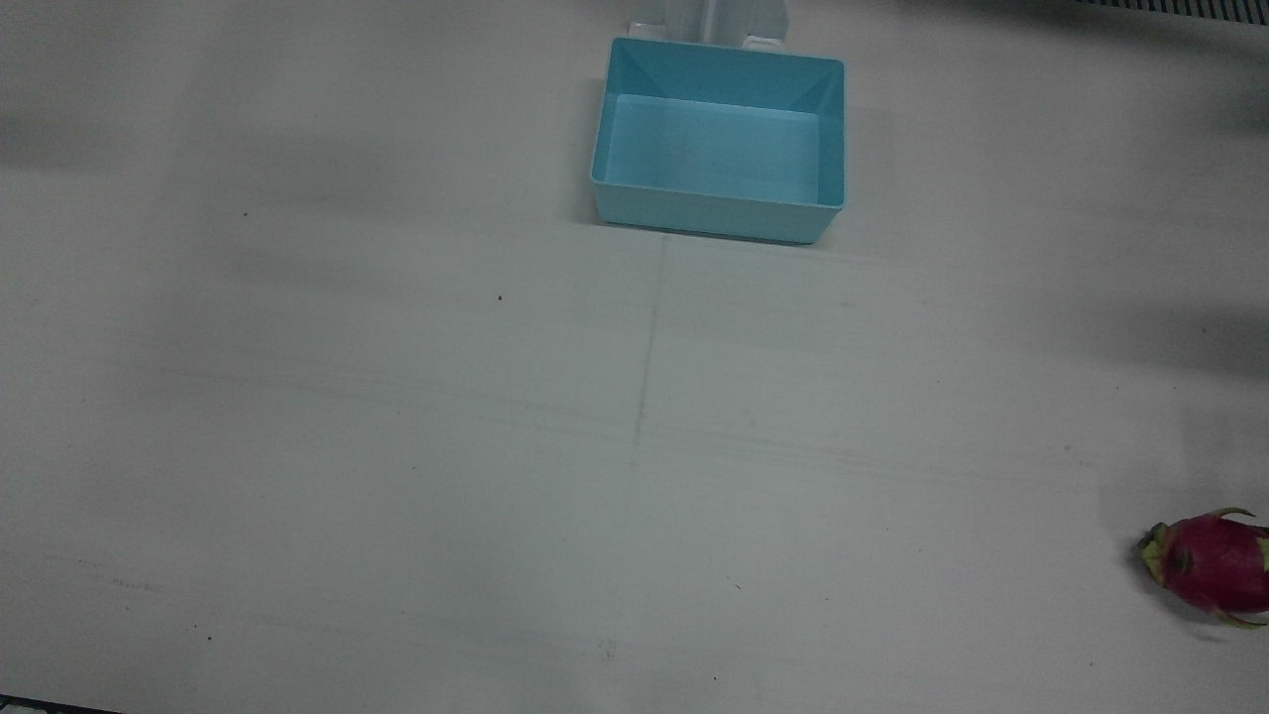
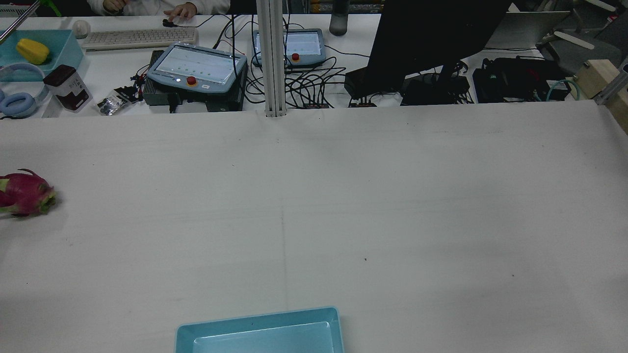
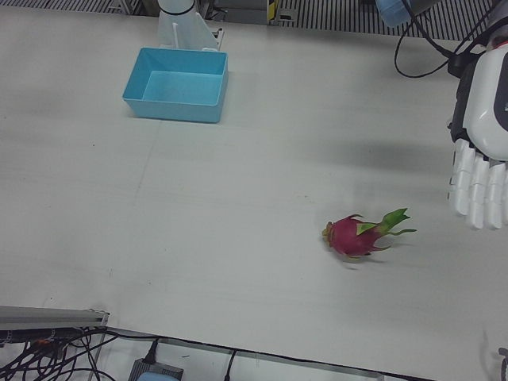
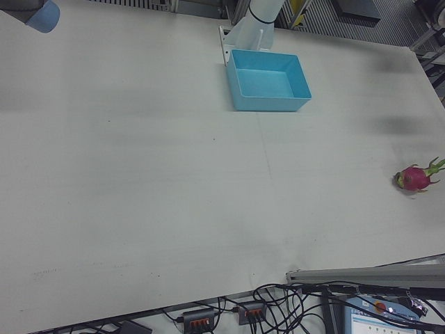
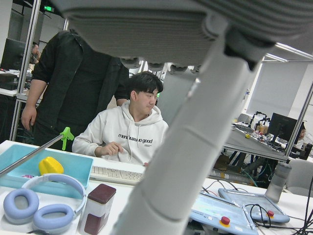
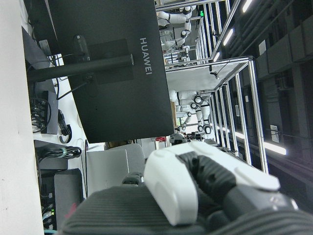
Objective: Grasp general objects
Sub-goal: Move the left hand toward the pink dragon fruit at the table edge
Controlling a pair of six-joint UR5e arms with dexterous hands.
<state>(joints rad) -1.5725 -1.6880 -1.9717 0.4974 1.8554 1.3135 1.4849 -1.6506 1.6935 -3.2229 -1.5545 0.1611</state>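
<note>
- the dragon fruit lies on its side on the white table, far out on my left arm's half; in the rear view it sits at that view's left edge, well apart from the blue bin.
- its long axis runs roughly across the table: the blunt end faces the middle, the green leafy tips point outward, toward the side where my left hand waits.
- my left hand hangs above the table in the left-front view, fingers straight, pointing nearly level and side by side, holding nothing. i read it as open and empty.
- the fruit is near that hand but clearly apart, lying toward the table's middle and a little to the operators' side of it.
- my right hand shows only in its own camera, partly; i cannot tell whether it is open or closed, and the table views show none of it.
- so the left hand is nearer, i judge; it should come over and down across the fruit's short width.
</note>
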